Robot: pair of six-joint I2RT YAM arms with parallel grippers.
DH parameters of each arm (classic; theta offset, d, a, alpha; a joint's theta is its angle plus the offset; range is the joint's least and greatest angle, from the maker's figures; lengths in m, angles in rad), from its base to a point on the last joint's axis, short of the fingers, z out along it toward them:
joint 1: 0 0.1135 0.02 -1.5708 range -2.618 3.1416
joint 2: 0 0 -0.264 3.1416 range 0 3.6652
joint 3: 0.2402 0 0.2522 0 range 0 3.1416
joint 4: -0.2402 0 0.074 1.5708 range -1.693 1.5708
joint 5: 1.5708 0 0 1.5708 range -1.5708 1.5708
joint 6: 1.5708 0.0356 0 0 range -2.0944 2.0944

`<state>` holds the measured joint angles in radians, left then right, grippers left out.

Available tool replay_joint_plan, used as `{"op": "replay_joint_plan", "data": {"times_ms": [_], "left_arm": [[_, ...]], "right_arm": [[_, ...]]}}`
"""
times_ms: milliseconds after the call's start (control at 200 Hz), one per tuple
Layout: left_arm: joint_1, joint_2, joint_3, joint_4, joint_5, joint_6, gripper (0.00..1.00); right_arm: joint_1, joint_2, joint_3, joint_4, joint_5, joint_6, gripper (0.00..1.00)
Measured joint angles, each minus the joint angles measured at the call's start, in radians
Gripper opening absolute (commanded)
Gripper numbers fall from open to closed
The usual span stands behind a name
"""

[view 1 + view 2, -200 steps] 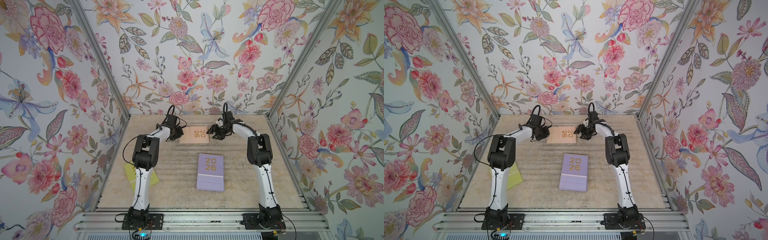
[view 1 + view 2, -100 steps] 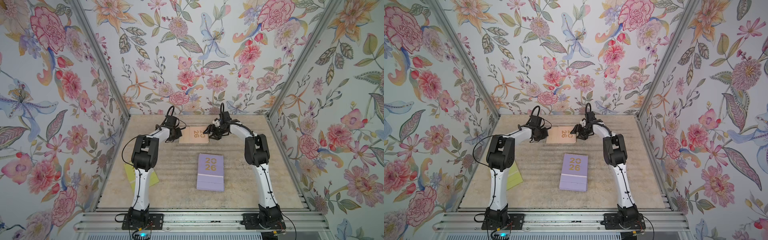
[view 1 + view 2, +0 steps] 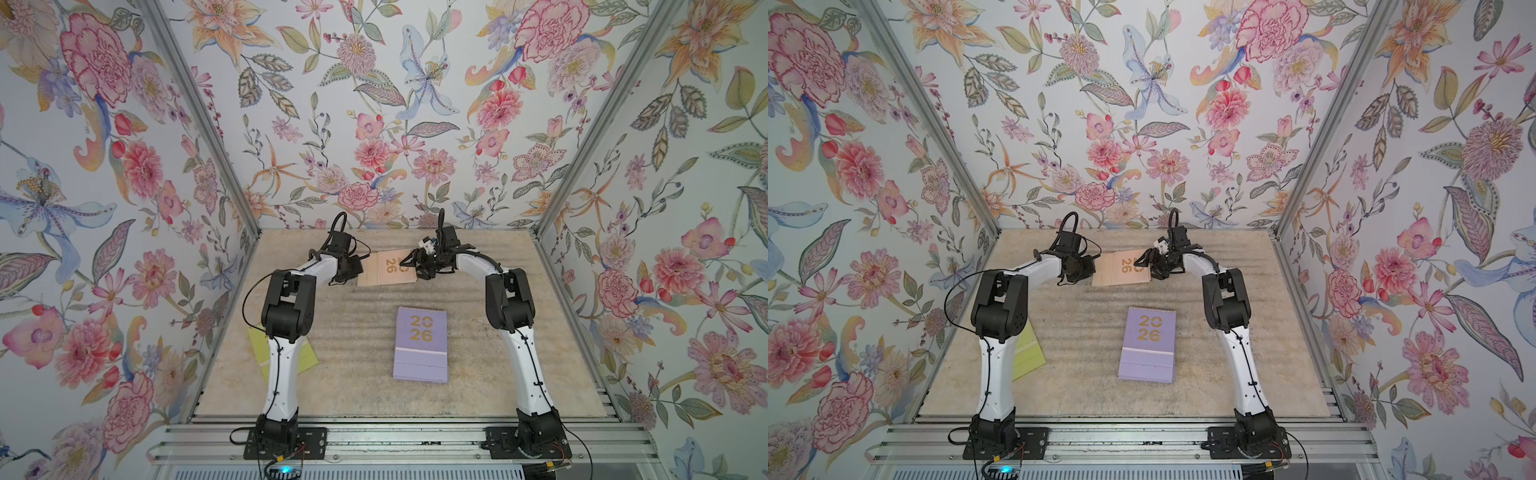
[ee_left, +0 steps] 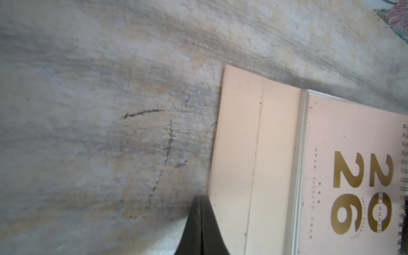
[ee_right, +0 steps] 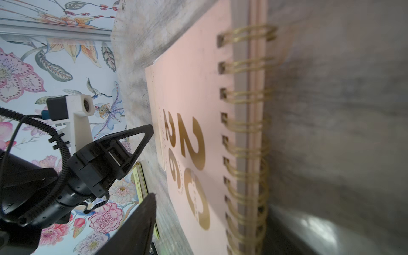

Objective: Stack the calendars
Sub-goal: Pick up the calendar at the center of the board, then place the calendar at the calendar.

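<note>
**Edges and room.** The table [image 3: 478, 374] is walled on three sides. The peach calendar [image 3: 388, 270] lies flat near the far edge, about mid-width and slightly skewed. A narrow strip of bare table separates it from the back wall. There is open table between it and the purple stack [image 3: 420, 345] at the centre, and more open table from the stack to the right edge. The green calendar [image 3: 305, 357] lies by the left edge.

**Grippers.** The left gripper [image 4: 201, 198] is clenched, with its tips at the peach calendar's plain flap edge; contact cannot be confirmed. The right gripper [image 3: 409, 268] is released, its jaws apart on either side of the spiral edge. One finger [image 5: 141, 220] stands clear of the cover.

**Hidden.**
- The left arm covers much of the green calendar.
- In both top views the right gripper masks part of the "20".
- The number of calendars in the stack cannot be told.

**Appearance.** The peach cover [image 5: 192, 88] carries gold "2026" and a gold wire spiral facing the right arm. The purple cover has the same numerals, with its spiral toward the far edge.
</note>
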<state>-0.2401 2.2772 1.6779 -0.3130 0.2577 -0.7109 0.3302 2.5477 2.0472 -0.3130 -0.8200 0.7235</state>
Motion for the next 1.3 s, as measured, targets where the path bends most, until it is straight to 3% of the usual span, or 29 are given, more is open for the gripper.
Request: {"op": "replay_joint_plan", "data": {"times_ms": [130,260,315,430,560,676,761,1031,1176,1301], "left_arm": [[0.001,0.0,0.001,-0.002,0.024,0.0,0.0],[0.005,0.0,0.003,-0.006,0.035,0.001,0.0],[0.006,0.0,0.003,-0.008,0.042,0.001,0.05],[0.004,-0.016,0.002,-0.019,0.069,0.013,0.25],[0.005,-0.082,-0.003,-0.032,0.103,0.033,0.42],[0.005,-0.191,-0.023,-0.015,0.13,0.064,0.53],[0.005,-0.3,-0.064,0.026,0.157,0.096,0.56],[0.004,-0.655,-0.43,0.436,0.349,0.2,0.64],[-0.002,-0.75,-0.619,0.726,0.459,0.218,0.69],[-0.022,-0.79,-0.677,0.876,0.548,0.257,0.71]], "right_arm": [[0.01,0.009,-0.018,0.071,-0.037,0.045,0.32],[0.008,0.009,-0.042,0.127,-0.074,0.065,0.18],[0.007,0.001,-0.058,0.163,-0.097,0.074,0.16],[0.01,-0.055,-0.109,0.196,-0.097,0.074,0.12],[0.015,-0.141,-0.188,0.191,-0.069,0.055,0.11],[0.016,-0.243,-0.283,0.183,-0.05,0.02,0.1],[0.017,-0.336,-0.362,0.175,-0.039,-0.013,0.1],[0.042,-0.671,-0.599,0.167,-0.016,-0.15,0.06],[0.094,-0.83,-0.715,0.145,0.021,-0.266,0.04],[0.144,-0.943,-0.8,0.138,0.056,-0.382,0.03]]}}
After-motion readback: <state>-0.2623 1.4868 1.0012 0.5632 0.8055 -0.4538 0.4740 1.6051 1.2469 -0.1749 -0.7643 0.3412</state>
